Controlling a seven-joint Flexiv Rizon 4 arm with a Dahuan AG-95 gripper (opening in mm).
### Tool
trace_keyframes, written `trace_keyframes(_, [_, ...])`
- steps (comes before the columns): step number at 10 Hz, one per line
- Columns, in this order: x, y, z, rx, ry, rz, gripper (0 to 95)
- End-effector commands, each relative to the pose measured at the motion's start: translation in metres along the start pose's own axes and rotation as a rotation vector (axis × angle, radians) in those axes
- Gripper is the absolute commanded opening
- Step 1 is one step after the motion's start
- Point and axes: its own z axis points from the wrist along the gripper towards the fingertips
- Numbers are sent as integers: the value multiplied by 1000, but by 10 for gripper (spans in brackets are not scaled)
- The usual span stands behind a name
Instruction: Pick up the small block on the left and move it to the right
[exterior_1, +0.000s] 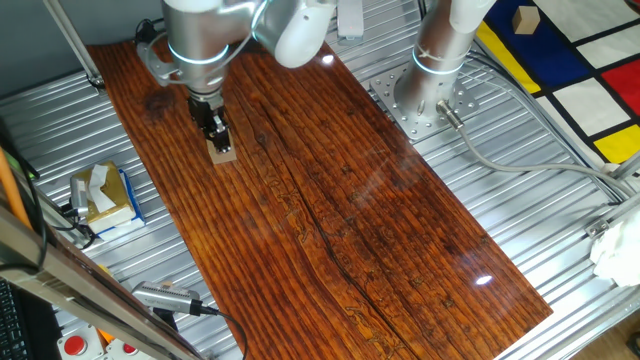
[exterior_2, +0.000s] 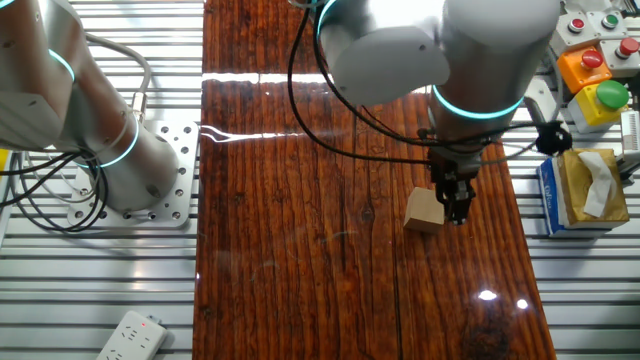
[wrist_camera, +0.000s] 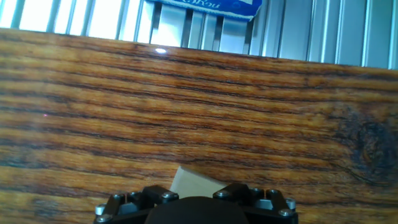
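- From my seat, the gripper (exterior_1: 217, 133) is low over the wooden board (exterior_1: 330, 200), right at the small block (exterior_1: 222, 152). The block sits on the board near its left edge, on the side where the tissue box (exterior_1: 104, 194) stands off the board.
- I cannot tell whether the fingers are clamped on the block or only beside it; in the other fixed view the gripper (exterior_2: 457, 205) seems to stand at one edge of the block (exterior_2: 424, 211), not astride it.
- In the hand view only a tilted corner of the block (wrist_camera: 194, 183) shows above the gripper body, so I judge it skewed to the fingers.
- Risk: an off-centre pinch could twist the block or let it slip on lifting.
- Risk: closing on a corner could push it along the glossy board instead of gripping it.
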Motion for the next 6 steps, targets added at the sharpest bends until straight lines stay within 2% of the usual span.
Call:
trace_keyframes(1, [0, -1, 0, 35, 0, -44, 760])
trace_keyframes(4, [0, -1, 0, 26, -6, -19, 760])
trace_keyframes(5, [0, -1, 0, -2, -3, 28, 760])
trace_keyframes(6, [0, -1, 0, -51, -11, 69, 760])
